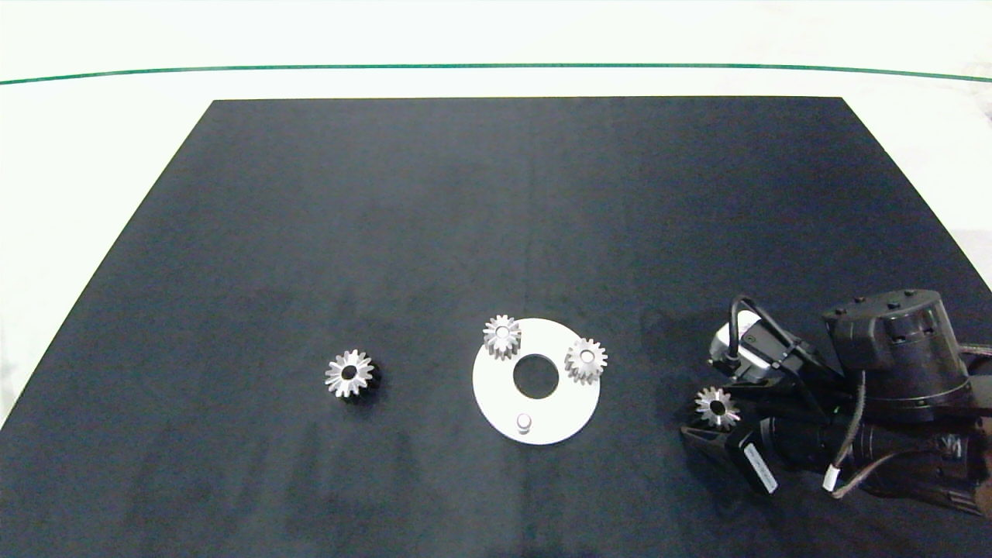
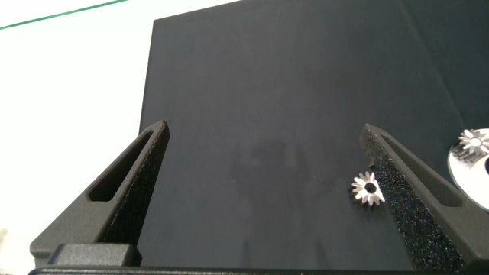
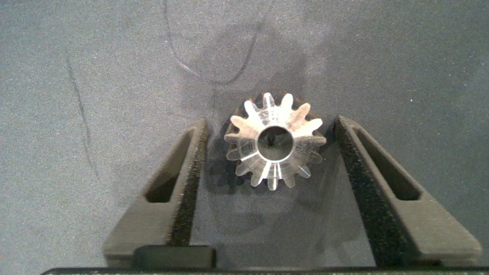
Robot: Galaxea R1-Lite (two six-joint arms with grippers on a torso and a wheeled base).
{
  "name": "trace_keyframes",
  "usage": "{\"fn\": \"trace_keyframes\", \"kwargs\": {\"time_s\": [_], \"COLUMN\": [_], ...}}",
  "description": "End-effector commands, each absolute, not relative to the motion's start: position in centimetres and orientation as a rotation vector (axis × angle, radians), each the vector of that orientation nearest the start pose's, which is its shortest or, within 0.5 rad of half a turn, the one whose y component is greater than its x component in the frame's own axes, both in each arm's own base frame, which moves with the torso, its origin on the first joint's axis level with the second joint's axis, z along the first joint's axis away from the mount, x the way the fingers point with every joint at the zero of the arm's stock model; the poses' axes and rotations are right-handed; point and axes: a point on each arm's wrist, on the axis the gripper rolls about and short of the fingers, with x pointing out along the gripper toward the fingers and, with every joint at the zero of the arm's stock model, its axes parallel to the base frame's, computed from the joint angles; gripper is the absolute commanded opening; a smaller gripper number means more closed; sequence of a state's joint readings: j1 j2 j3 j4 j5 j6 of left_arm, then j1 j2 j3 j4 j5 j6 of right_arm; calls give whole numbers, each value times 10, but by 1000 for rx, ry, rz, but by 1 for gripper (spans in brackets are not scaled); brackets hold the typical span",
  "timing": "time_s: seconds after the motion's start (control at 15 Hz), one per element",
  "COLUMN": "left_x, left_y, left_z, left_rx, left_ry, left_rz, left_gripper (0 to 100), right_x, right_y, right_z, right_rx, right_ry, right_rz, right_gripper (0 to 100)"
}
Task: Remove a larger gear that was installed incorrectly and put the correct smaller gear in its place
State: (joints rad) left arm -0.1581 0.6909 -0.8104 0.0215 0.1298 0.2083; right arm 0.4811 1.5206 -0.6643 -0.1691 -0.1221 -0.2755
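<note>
The right tool (image 1: 711, 414) sits at the lower right of the head view, low over the black surface (image 1: 496, 217). Its two fingers (image 3: 187, 176) are spread to either side of the smaller gear (image 1: 717, 408). The right wrist view shows a thin gap between each pad and the teeth, so the tool brackets this gear without gripping it. The gear lies flat on the surface, star face and centre hole upward.

The larger gear (image 1: 349, 373) lies alone at the lower left of centre, well apart from the round white plate (image 1: 496, 403) at lower centre. Two flat-topped gears stand on the plate. One (image 1: 502, 335) is at its upper left rim and the other (image 1: 586, 360) at its right rim. A bare peg (image 1: 525, 421) stands near the plate's lower edge, and the plate has a round hole in its middle.

The left tool (image 2: 264, 128) is outside the head view. Its own camera shows its fingers wide apart above the surface with nothing between them, and the larger gear just beside one finger.
</note>
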Motion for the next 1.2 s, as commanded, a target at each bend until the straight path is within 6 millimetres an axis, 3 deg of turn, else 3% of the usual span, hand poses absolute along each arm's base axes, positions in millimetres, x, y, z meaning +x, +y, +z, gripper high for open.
{"fn": "trace_keyframes", "kwargs": {"time_s": [0.07,1.2], "left_x": [33,33], "left_y": [-2,-2], "left_z": [292,290], "left_rx": [197,198], "left_ry": [-94,-88], "left_rz": [-18,-20], "left_gripper": [100,100], "right_x": [211,211], "right_y": [105,104], "right_z": [153,152], "right_rx": [-466,-464], "right_ry": [604,611], "right_rz": [428,432], "right_gripper": [58,25]}}
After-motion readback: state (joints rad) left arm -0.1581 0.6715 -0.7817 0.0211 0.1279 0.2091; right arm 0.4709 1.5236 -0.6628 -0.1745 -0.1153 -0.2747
